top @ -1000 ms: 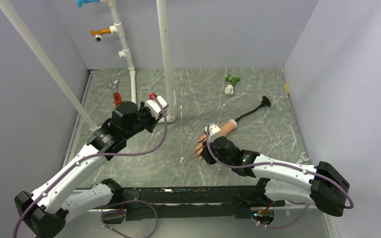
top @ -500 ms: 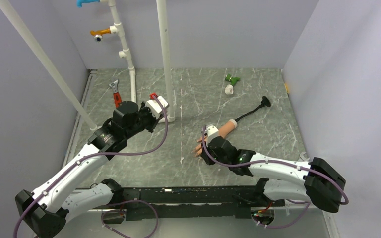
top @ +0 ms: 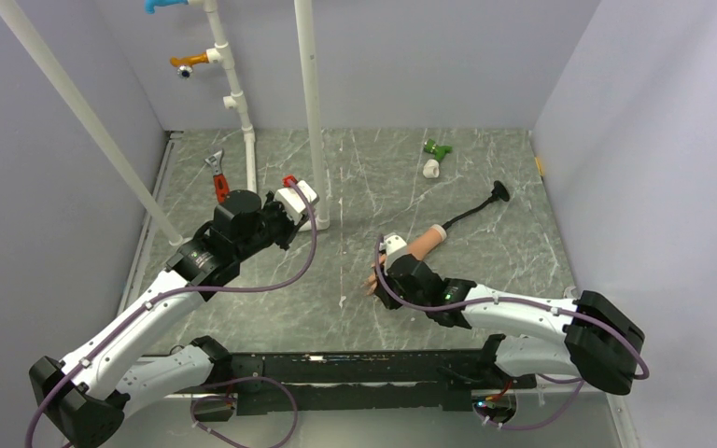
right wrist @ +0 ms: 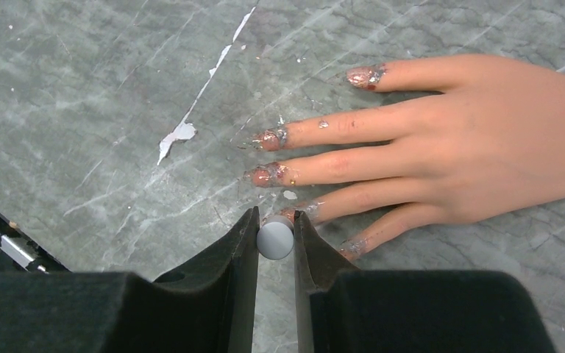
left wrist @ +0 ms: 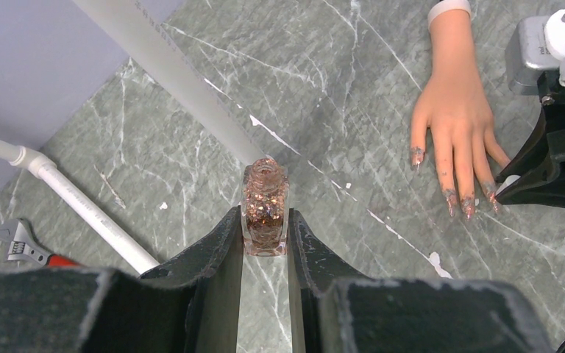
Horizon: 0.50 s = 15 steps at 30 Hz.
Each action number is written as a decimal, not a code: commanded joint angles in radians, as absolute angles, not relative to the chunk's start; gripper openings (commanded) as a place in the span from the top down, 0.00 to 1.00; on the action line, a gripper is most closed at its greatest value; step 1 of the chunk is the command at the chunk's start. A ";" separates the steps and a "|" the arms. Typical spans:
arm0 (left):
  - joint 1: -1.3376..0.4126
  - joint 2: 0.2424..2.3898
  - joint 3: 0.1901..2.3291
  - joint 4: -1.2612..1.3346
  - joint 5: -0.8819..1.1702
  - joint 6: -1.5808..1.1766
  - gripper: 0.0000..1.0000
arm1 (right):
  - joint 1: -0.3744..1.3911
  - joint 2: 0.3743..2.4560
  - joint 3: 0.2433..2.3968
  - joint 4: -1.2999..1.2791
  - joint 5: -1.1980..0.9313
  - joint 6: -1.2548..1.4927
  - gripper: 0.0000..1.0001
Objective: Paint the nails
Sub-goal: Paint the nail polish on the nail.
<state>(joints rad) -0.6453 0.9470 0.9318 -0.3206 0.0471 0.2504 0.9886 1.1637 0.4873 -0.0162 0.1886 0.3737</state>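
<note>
White pipe [top: 310,112] stands between wrench [top: 217,177] and mannequin hand [top: 424,240]

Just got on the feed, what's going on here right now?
The left tool holds an open glitter polish bottle, off to the side of the mannequin hand. The right tool is shut on a small grey round-ended piece, probably the brush cap, right by the nails, which already show glittery polish.

The left gripper [left wrist: 265,220] is clamped on a glitter bottle [left wrist: 265,202]. The right gripper [right wrist: 274,220] is pinched on a grey cap [right wrist: 275,239].
</note>
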 commanded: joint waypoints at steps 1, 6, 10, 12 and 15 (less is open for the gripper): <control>-0.650 0.939 0.968 -0.291 0.038 0.264 1.00 | 0.992 1.173 0.528 0.036 0.173 0.366 1.00; -0.651 0.940 0.969 -0.292 0.040 0.265 1.00 | 0.993 1.177 0.534 0.038 0.173 0.367 1.00; -0.651 0.941 0.968 -0.293 0.040 0.264 1.00 | 0.992 1.187 0.543 0.040 0.171 0.361 1.00; -0.651 0.939 0.967 -0.291 0.038 0.265 1.00 | 0.992 1.191 0.547 0.042 0.169 0.360 1.00; -0.651 0.940 0.968 -0.291 0.036 0.265 1.00 | 0.994 1.195 0.547 0.045 0.167 0.359 1.00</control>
<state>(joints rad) -0.6456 0.9470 0.9318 -0.3206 0.0467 0.2504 0.9886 1.1900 0.5076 0.0006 0.1734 0.3695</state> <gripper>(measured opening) 0.277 0.222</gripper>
